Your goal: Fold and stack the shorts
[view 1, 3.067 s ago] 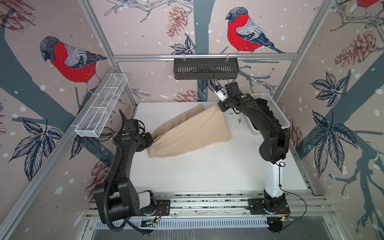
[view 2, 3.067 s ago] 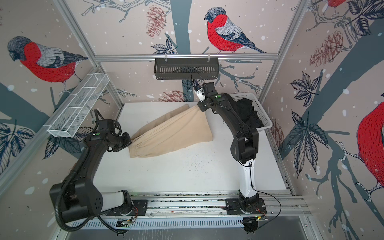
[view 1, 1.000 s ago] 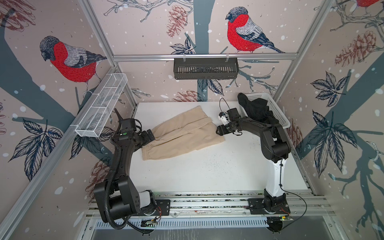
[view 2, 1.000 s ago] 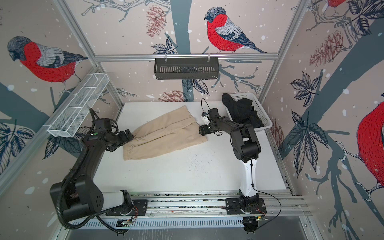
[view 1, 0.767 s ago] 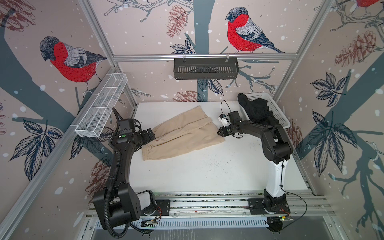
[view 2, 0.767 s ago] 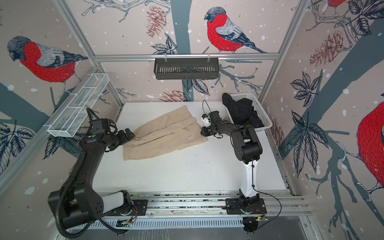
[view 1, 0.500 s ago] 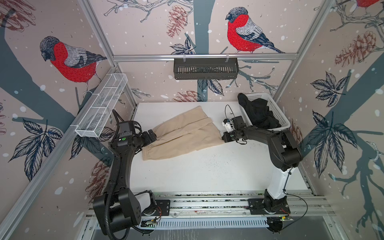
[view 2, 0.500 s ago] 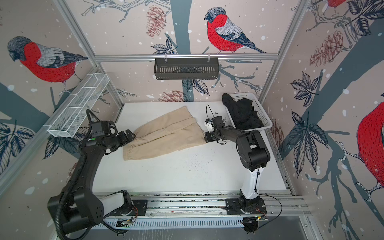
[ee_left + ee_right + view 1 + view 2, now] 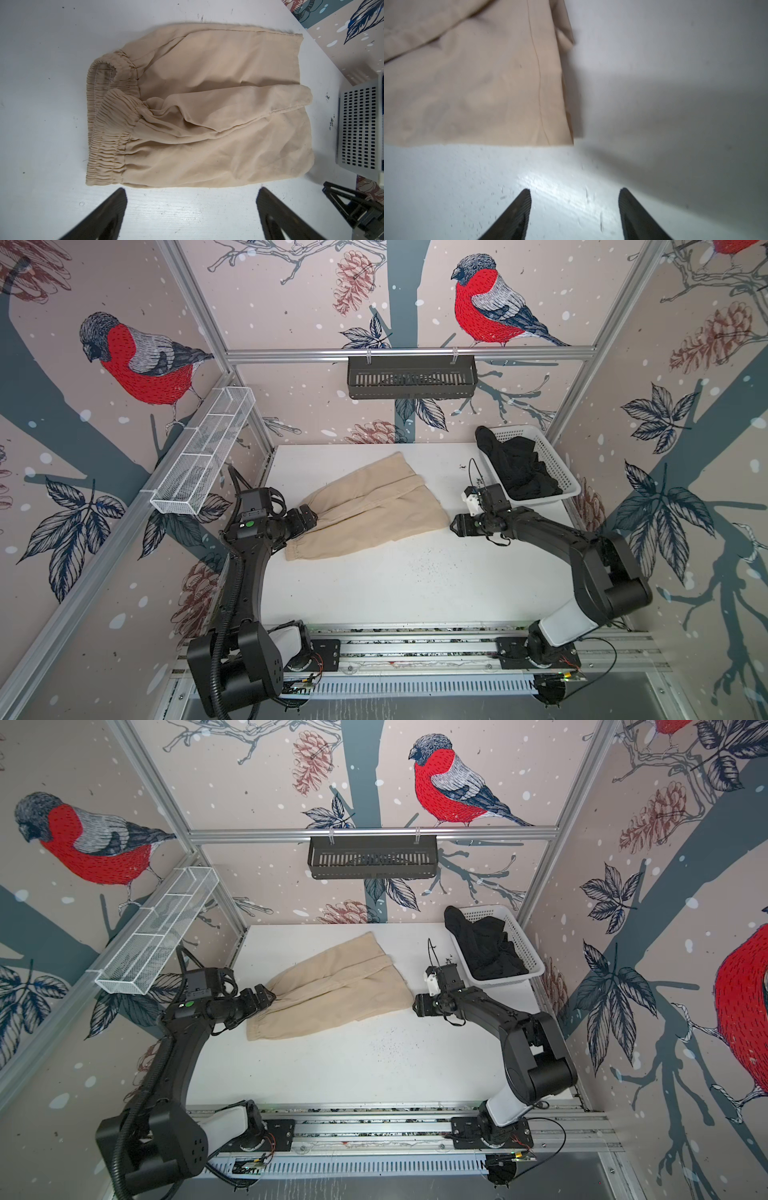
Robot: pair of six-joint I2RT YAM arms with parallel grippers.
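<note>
A white tabletop sits inside walls papered with red-breasted birds and pine cones. On the left wall hangs a long white wire-mesh shelf; nothing shows in it.

The left gripper hovers just beside the gathered waistband, its jaws spread wide with only bare table between them in the left wrist view.

The beige cloth shorts with an elastic waist lie flat near the middle of the table, waistband to the left and leg hems to the right, with one loose flap lapped across the middle. They look light, limp and thin, so they will likely sag and crease wherever they are unsupported. The thicker waistband corners and the stitched hem corners look like the surest pinch points.

A black slotted tray hangs on the back rail, its contents hidden.

The right gripper is released too, its jaws parted over bare table just off the hem corner.

At the far right, a white perforated plastic basket holds the crumpled black cloth shorts, one end draped over its rim.
</note>
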